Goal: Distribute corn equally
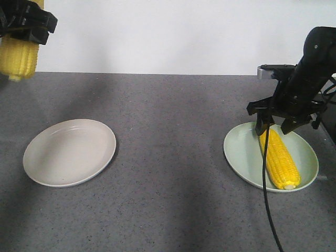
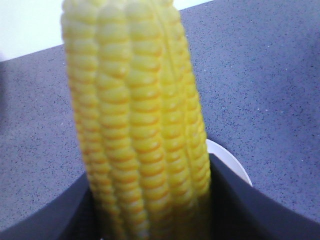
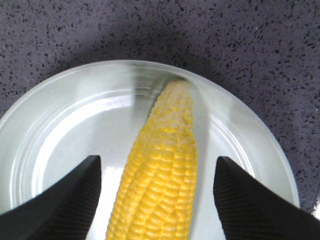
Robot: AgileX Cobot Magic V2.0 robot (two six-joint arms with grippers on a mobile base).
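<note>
One corn cob hangs upright at the far upper left, above the table, with my left gripper shut on it. In the left wrist view that corn cob fills the frame between the dark fingers. A second corn cob lies in the pale green plate at the right. My right gripper is lowered around its far end, open, fingers apart on either side of the cob without touching it. The pale green plate shows beneath.
A cream plate sits at the left of the grey speckled table, with nothing in it. A black cable hangs from the right arm across the green plate. A white wall stands behind the table's far edge.
</note>
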